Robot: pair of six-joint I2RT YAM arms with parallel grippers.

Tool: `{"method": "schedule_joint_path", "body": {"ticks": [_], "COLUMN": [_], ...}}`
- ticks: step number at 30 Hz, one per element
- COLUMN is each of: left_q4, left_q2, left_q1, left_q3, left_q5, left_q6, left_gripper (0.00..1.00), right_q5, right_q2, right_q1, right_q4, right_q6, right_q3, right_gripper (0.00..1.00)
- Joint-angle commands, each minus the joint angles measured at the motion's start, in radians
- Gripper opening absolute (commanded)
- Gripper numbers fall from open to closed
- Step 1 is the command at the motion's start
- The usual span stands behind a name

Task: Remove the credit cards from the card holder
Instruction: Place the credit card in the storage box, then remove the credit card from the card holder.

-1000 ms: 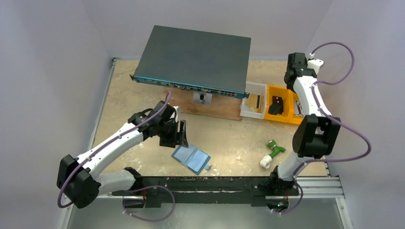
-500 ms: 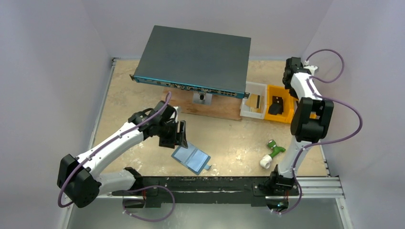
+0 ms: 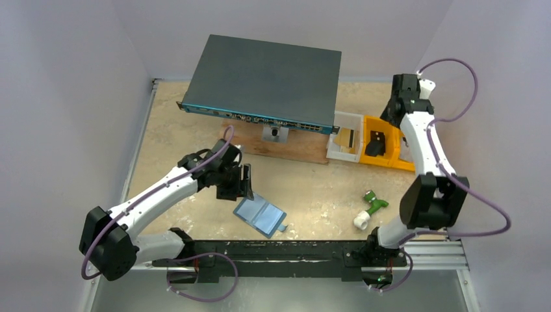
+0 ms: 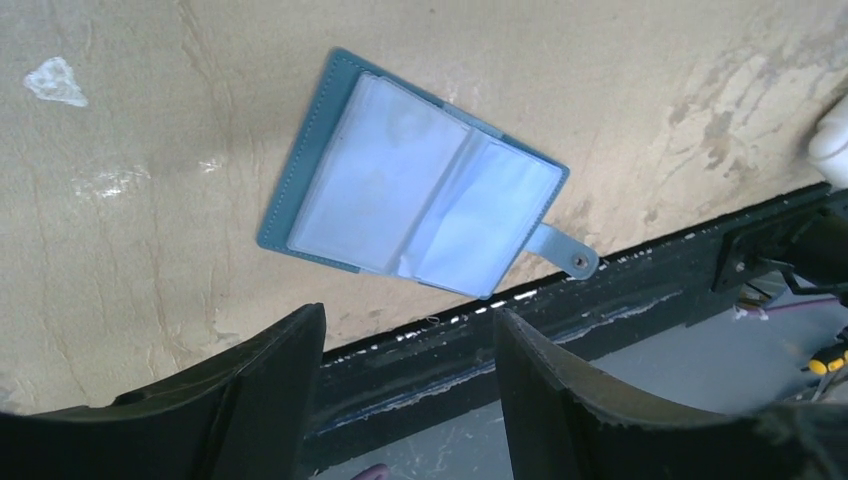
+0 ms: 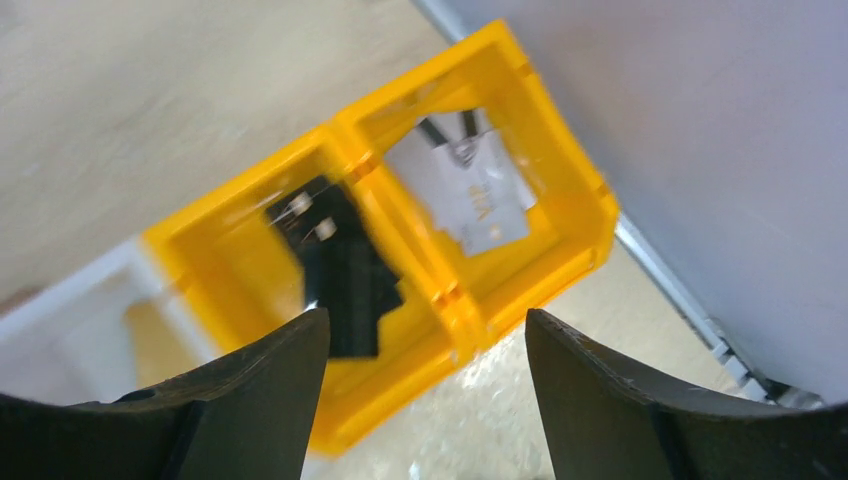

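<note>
- My left claw (image 4: 408, 330) hangs with its fingers spread and nothing between them. It sits on the near side of the grey box (image 3: 266, 78), just beside the card holder's (image 4: 420, 200) box-side corner and seemingly not touching it.
- My right claw (image 5: 427, 330) is likewise parted and empty. It is poised over the yellow bins (image 5: 470, 290) off the right end of the grey box, well apart from the holder.
- The card holder lies opened flat on the worktop (image 3: 312, 188), inner face up. It is in front of the grey box and well clear of it, toward the arm bases.
- Its long axis runs on a slant to the box's front edge. The snap tab (image 4: 570, 255) is at the far end, pointing away from the box and to the right.
- No credit cards show under the clear sleeves in view, and I cannot make out a free edge.
- I judge the holder light, thin and floppy, so it is likely to skate or fold if tugged.
- The sleeves look slick. The cards should be stiff but lie loose in the bins.
- My plan is to pin the blue cover or the tab with one claw. The other would pinch any remaining card's edge at the sleeve mouth and draw it out flat.
- A green-and-white fitting (image 3: 369, 211) lies to the right of the holder, about as far from the box.
</note>
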Motion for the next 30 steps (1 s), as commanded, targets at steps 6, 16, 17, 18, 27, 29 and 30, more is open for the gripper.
{"method": "schedule_joint_path", "body": {"ticks": [6, 16, 17, 18, 27, 29, 30], "left_q4": [0.128, 0.272, 0.282, 0.286, 0.298, 0.302, 0.305], "left_q2": [0.044, 0.191, 0.191, 0.192, 0.193, 0.201, 0.206], "left_q1": [0.011, 0.013, 0.013, 0.013, -0.05, -0.091, -0.112], "left_q3": [-0.124, -0.197, -0.204, -0.21, -0.243, -0.248, -0.248], "left_q5": [-0.117, -0.118, -0.117, -0.116, -0.085, -0.086, -0.083], "left_q6": [-0.106, -0.139, -0.14, -0.141, -0.211, -0.261, -0.292], "left_gripper": [0.46, 0.25, 0.24, 0.23, 0.16, 0.13, 0.11], "right_q5": [-0.298, -0.519, -0.518, -0.522, -0.574, -0.577, -0.579], "right_q2": [-0.437, -0.633, -0.632, -0.629, -0.564, -0.549, -0.539], "right_q1": [0.227, 0.736, 0.78, 0.813, 0.929, 0.939, 0.946], "right_q4": [0.11, 0.272, 0.288, 0.307, 0.445, 0.46, 0.47], "right_q6": [0.062, 0.363, 0.389, 0.41, 0.465, 0.465, 0.463], "right_q3": [-0.397, -0.778, -0.8, -0.819, -0.879, -0.876, -0.875], "right_gripper": [0.69, 0.57, 0.57, 0.57, 0.57, 0.57, 0.57]}}
